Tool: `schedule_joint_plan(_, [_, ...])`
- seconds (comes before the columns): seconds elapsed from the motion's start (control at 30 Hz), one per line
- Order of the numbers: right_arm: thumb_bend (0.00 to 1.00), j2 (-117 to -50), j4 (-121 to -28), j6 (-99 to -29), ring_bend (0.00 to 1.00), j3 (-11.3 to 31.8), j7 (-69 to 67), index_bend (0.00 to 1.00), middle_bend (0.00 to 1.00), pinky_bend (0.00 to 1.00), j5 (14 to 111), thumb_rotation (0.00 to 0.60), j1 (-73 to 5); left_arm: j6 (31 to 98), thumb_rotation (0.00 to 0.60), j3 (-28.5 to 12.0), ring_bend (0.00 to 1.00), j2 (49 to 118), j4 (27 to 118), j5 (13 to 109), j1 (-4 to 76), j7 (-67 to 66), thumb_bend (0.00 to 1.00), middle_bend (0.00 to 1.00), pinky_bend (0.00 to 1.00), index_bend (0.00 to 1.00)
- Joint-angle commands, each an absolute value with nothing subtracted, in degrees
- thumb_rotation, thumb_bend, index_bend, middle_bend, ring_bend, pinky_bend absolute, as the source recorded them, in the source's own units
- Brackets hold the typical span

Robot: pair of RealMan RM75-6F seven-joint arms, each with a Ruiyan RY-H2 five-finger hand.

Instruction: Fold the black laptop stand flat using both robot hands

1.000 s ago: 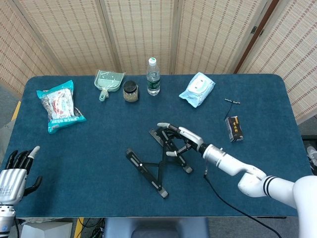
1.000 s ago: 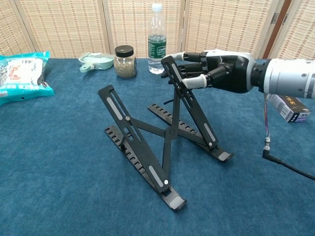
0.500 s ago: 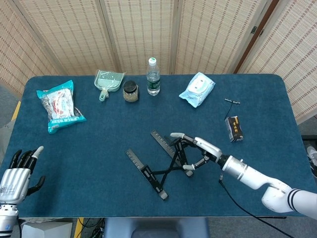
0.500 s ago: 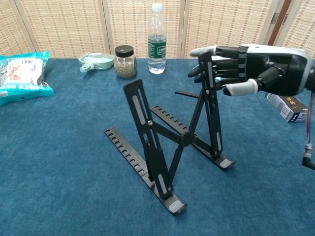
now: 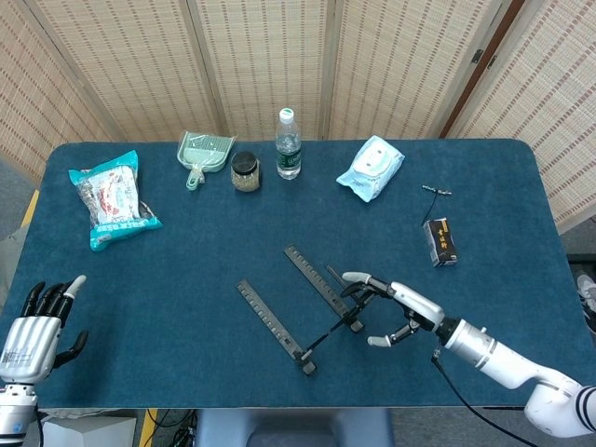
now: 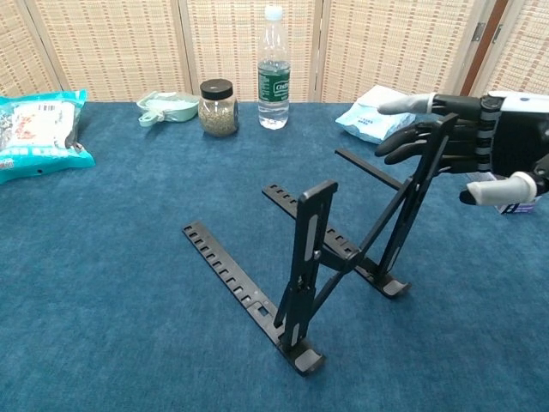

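Observation:
The black laptop stand (image 5: 307, 307) sits mid-table with its two toothed base rails flat on the blue cloth. In the chest view its two upper arms (image 6: 309, 257) are swung up past upright and lean right. My right hand (image 6: 467, 150) is at the top of the far upper arm with its fingers (image 6: 412, 137) spread against the arm's tip and the thumb held apart. In the head view this right hand (image 5: 396, 312) lies just right of the stand. My left hand (image 5: 37, 326) hovers at the table's near left corner, fingers apart, holding nothing.
Along the back stand a water bottle (image 5: 289, 144), a jar (image 5: 245, 172) and a green dustpan (image 5: 203, 154). A snack bag (image 5: 112, 197) lies at the left. A wipes pack (image 5: 372, 168) and a small black box (image 5: 440, 242) lie at the right.
My right hand has moved right and nearer to me, swinging the stand's upper arms from leaning back, through upright, to leaning right. The left hand has barely shifted.

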State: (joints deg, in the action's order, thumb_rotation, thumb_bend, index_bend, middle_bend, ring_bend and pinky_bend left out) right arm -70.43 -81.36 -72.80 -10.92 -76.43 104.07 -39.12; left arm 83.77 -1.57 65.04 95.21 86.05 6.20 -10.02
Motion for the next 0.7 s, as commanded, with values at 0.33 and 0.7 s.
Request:
schedule_joint_plan(0.33, [0.10, -71.3, -80.9, -71.4, 0.18, -9.1, -75.2, 0.13, 0.27, 0.30, 101.7, 0.600, -39.4, 84.0, 0.600, -1.4, 0.12, 65.1, 95.5, 86.2, 6.1, -10.2, 0.33, 0.14, 0.00, 0.03])
schedule_joint_plan(0.7, [0.05, -74.5, -77.3, -68.0, 0.18, -8.6, -79.2, 0.13, 0.27, 0.31, 100.6, 0.600, -40.8, 84.0, 0.600, -1.3, 0.12, 64.9, 95.5, 86.1, 5.9, -10.2, 0.33, 0.14, 0.00, 0.03])
